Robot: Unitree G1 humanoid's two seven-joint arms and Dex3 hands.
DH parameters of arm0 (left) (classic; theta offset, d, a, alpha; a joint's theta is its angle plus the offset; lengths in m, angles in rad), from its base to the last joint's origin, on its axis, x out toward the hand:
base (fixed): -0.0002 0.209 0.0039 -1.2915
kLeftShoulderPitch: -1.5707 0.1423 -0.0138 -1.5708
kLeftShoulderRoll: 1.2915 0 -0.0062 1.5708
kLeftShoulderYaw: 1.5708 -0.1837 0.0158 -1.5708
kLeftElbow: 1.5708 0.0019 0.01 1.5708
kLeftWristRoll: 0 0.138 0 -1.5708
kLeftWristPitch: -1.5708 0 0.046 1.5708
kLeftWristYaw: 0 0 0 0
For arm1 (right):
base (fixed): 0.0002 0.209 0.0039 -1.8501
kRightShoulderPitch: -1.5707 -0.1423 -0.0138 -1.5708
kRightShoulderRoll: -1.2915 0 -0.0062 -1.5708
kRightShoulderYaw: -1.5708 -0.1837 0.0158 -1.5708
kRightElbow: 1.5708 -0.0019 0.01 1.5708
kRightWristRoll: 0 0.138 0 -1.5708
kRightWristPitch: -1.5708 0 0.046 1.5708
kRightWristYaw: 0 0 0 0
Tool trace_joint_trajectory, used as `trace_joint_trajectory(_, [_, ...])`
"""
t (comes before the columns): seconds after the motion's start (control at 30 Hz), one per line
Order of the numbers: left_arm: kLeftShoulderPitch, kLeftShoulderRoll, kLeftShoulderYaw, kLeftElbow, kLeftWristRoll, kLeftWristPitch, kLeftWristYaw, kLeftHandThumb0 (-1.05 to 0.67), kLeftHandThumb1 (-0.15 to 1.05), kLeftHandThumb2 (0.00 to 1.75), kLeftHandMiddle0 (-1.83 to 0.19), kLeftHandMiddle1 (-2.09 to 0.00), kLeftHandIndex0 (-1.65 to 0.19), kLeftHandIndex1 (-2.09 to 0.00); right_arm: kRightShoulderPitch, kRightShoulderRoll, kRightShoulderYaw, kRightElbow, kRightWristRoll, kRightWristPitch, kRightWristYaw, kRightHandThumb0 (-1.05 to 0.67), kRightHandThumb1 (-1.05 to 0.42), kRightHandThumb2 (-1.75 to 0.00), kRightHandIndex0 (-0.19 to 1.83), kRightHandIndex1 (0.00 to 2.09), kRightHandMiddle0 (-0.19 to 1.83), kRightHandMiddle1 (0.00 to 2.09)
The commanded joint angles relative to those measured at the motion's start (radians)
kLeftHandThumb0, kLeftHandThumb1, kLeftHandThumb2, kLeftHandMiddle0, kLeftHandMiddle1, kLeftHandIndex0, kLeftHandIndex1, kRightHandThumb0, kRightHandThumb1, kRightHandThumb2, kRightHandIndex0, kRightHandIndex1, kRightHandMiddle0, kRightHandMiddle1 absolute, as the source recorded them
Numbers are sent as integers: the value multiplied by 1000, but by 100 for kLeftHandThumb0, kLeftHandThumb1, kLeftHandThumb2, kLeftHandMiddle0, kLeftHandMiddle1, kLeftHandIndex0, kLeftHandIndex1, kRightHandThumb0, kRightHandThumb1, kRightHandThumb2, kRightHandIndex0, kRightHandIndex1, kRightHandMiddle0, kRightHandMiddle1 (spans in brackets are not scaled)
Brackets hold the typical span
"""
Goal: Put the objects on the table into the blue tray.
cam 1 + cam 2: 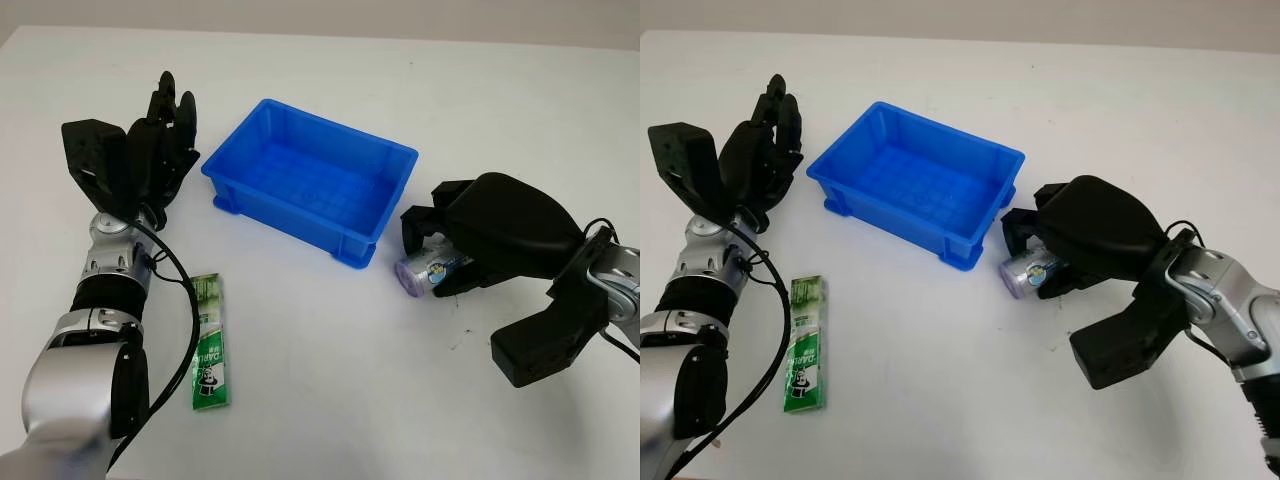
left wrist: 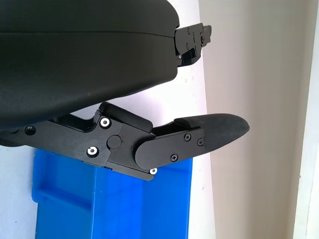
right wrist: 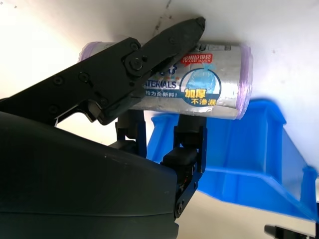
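Open counter across the near middle — only a green packet lying near the left arm. Blue tray standing between left hand and right hand — interior unoccupied, reachable from above.

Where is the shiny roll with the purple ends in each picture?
Left eye view: the roll lies right of centre, under the right hand, whose fingers curl round it.
Right eye view: the roll is near the middle, beside the tray's near corner.
Left wrist view: not in it; the open left hand is there.
Right wrist view: the roll sits between black fingers.
Shared landmark: the blue tray.
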Motion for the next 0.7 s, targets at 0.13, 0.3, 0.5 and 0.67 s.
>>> trace_joint_trajectory(0.13, [-17, 5, -6, -1, 6, -8, 4, -73, 105, 64, 19, 0, 19, 0, -17, 56, -48, -69, 250, 106, 146, -45, -99, -6, 105, 209, 89, 209])
trace_joint_trajectory(0.3, [-17, 7, -9, 3, 9, -7, 10, -73, 105, 64, 19, 0, 19, 0, -43, 70, -64, -187, 386, 257, 312, -41, -101, -6, 107, 209, 89, 209])
trace_joint_trajectory(0.5, [-18, 8, -9, 4, 7, -5, 7, -73, 105, 64, 19, 0, 19, 0, -130, 122, -104, -267, 686, 485, 502, -37, -102, -6, 116, 209, 98, 209])
trace_joint_trajectory(0.67, [-15, 3, -11, 4, 5, -16, -10, -72, 105, 66, 19, 0, 19, 0, -269, 176, -166, -267, 838, 650, 505, -38, -104, -9, 123, 209, 107, 209])
